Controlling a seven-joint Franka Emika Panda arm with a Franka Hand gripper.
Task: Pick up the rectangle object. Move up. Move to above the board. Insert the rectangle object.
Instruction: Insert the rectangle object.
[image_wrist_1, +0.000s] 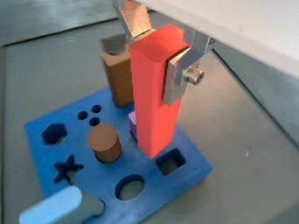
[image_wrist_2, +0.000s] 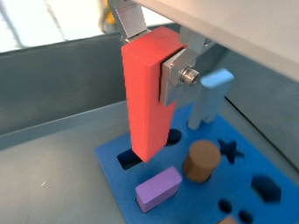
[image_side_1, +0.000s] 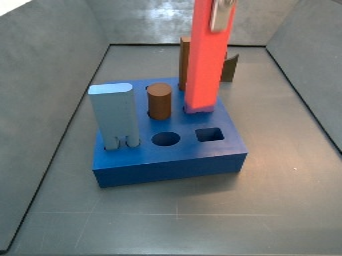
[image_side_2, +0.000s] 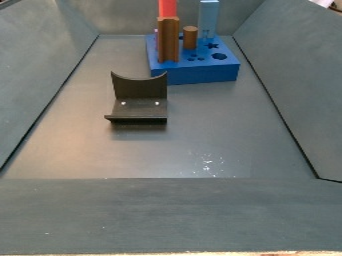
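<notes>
At the top of a side view, the gripper (image_side_1: 217, 12) clamps the rectangle object (image_side_1: 203, 62) upright above the board (image_side_1: 171, 150).

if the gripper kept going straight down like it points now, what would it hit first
Probably the board. The gripper holds the rectangle object upright, its lower end hanging close by the square hole. Whether it would enter or catch the rim is unclear.

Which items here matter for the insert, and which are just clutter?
In play:
- rectangle object, clamped in the gripper, above the board
- board
- its square hole

Clutter:
- brown cylinder
- light blue block
- purple block
- fixture
</notes>
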